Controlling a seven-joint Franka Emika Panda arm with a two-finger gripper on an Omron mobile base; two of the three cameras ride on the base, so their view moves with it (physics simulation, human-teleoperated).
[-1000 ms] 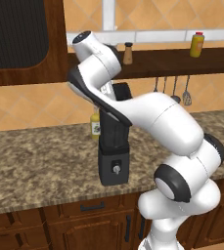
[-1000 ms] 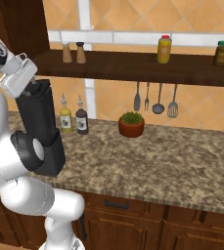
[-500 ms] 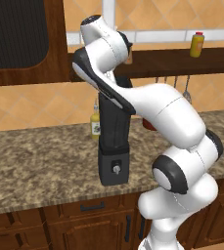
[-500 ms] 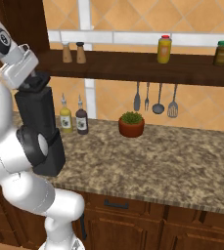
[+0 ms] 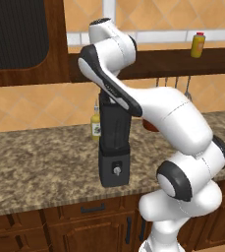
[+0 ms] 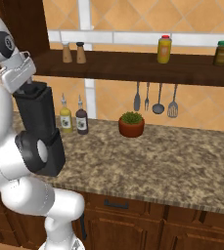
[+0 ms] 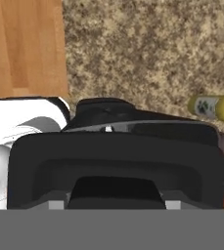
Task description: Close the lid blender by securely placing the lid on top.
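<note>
We hung our gripper straight above the blender; whether its jaws held the lid was unclear.

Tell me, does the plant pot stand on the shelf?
No, the plant pot stands on the counter, below the shelf.

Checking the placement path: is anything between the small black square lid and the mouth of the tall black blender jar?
Nothing visible does. The lid is right at the blender jar's mouth, directly under the gripper. The yellow bottle stands off to the side, clear of the path.
</note>
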